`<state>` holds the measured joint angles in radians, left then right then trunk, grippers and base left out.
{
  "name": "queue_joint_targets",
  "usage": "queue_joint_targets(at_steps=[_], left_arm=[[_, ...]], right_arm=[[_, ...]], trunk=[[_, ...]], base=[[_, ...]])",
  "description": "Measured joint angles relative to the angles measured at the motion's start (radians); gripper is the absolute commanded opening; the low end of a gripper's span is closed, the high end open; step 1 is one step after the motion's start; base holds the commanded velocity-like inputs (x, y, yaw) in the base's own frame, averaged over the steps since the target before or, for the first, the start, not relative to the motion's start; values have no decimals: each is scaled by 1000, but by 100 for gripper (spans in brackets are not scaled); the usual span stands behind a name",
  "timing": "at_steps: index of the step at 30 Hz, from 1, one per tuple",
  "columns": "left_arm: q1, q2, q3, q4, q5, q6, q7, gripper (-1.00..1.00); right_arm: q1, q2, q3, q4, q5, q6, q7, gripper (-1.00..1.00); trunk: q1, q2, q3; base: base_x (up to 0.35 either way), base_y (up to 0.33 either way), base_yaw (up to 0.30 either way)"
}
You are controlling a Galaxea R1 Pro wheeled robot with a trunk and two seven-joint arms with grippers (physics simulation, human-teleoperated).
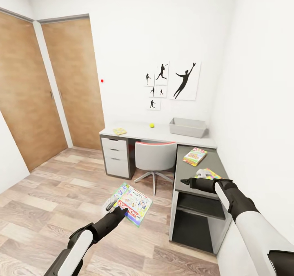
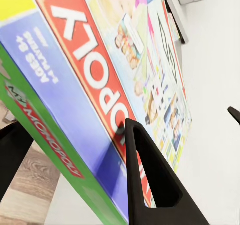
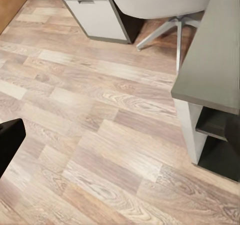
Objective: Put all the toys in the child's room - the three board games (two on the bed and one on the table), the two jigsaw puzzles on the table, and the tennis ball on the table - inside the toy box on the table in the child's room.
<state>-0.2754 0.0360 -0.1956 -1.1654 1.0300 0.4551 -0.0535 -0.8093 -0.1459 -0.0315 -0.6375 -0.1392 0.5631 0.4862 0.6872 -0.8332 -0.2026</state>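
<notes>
- White-walled child's room with a wood floor point(image 1: 49, 210); an L-shaped table point(image 1: 163, 135) fills the far right corner, with a chair point(image 1: 155, 156) tucked under it.
- Left gripper point(image 1: 116, 210) pinches a Monopoly box point(image 1: 132, 204) by its edge, held flat above the floor; the left wrist view shows one finger point(image 2: 150, 185) pressed on its lid.
- Toy box point(image 1: 188, 127) sits at the table's far right end, ahead and to the right of the held game, well apart from it.
- Tennis ball point(image 1: 152, 125) lies left of the toy box; a small flat item point(image 1: 119, 131) lies further left.
- A second game box point(image 1: 195, 156) rests on the dark section.
- Right gripper point(image 1: 185, 182) hovers by a jigsaw puzzle point(image 1: 209, 173); I cannot tell whether it is spread or closed.
- Judgement: the left arm must carry its box forward and rightward over the chair.
</notes>
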Motion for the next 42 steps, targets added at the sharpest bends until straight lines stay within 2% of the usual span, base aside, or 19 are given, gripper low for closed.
queue_joint_targets(at_steps=[24,34,42], left_arm=[[0,0,-1,0,-5,-1,-1,-100],[0,-1,-2,0,-7,-1,-1,-100],[0,0,-1,0,-3,-1,-1,-100]], right_arm=[[3,0,0,-28,0,1,0,100],[3,-1,-2,-42,1,2,-1,100],[3,-1,-4,-59,0,3,-1,100]], trunk=[[0,0,0],[0,0,0],[0,0,0]], base=[[319,-1,0],[326,-96,0],[178,-68,0]])
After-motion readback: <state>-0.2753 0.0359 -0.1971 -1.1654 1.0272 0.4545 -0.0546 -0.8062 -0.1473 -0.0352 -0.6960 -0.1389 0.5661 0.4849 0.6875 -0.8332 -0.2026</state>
